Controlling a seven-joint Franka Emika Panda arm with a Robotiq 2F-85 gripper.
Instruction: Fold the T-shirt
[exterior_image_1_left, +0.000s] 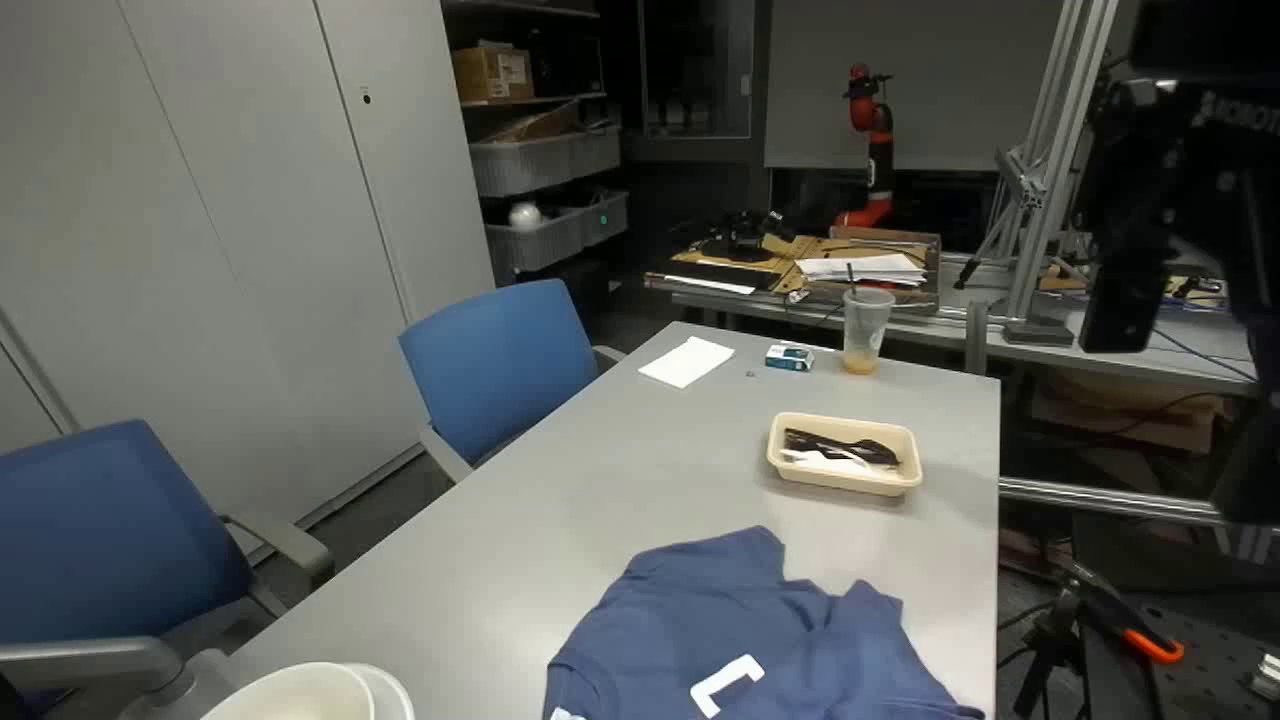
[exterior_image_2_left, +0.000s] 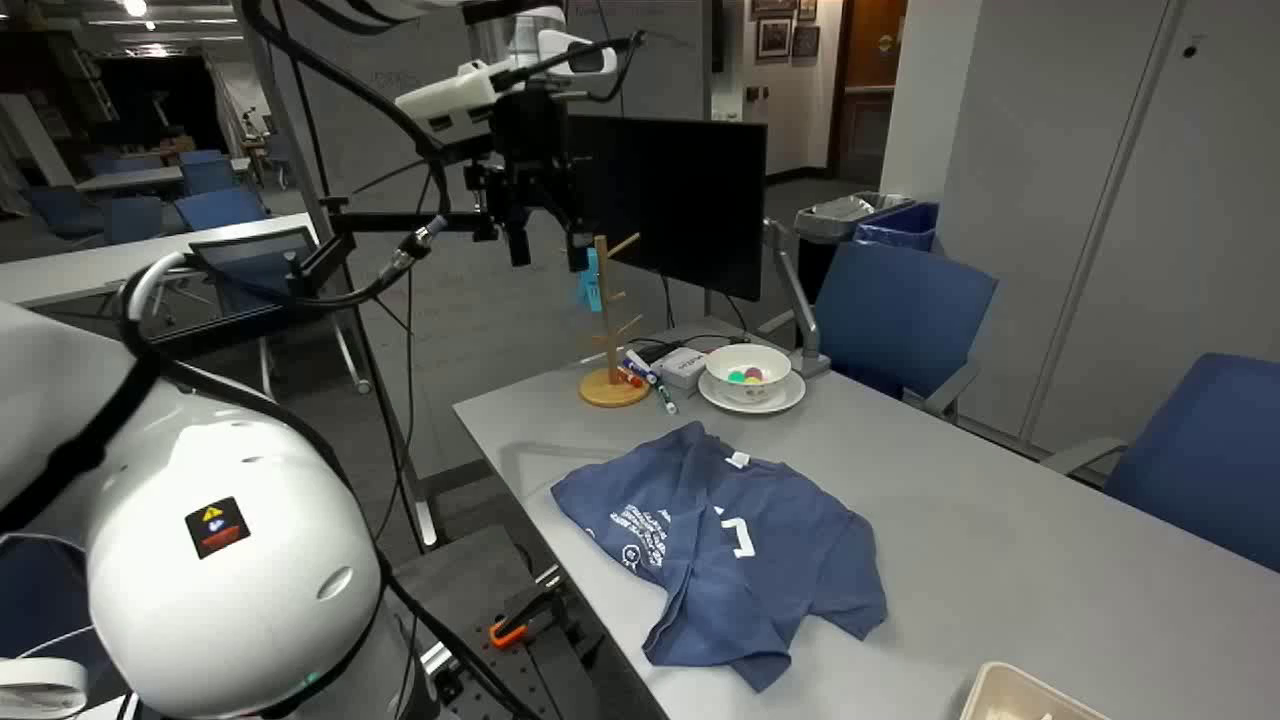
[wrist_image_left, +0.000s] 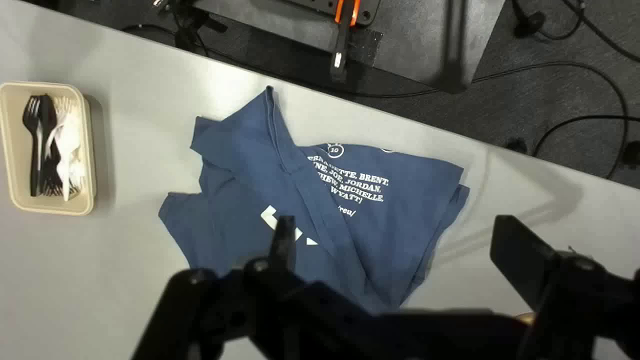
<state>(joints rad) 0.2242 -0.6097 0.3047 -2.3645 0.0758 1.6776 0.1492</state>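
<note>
The shirt (exterior_image_2_left: 735, 560) lies rumpled on the tabletop (exterior_image_2_left: 960, 530) between the bowl (exterior_image_2_left: 728, 389) and the tray (exterior_image_1_left: 838, 481), partly folded over itself, white lettering (wrist_image_left: 364, 186) showing. Up in the air, well apart from it, I see the end effector (exterior_image_2_left: 548, 252) with its fingers (wrist_image_left: 520, 260) spread wide.

This is a robotics lab, I'd say, with an office side to it. A white robot arm (exterior_image_2_left: 240, 610) looms by the grey table (exterior_image_1_left: 560, 490), and a red robot arm (exterior_image_1_left: 872, 115) stands at the back near metal framing (exterior_image_1_left: 1061, 160). Plastic bins (exterior_image_1_left: 525, 168) sit on shelves (exterior_image_1_left: 535, 100). Blue chairs (exterior_image_1_left: 505, 365), a monitor (exterior_image_2_left: 665, 205) and a faintly scribbled board (exterior_image_2_left: 460, 340) give the office part.
</note>
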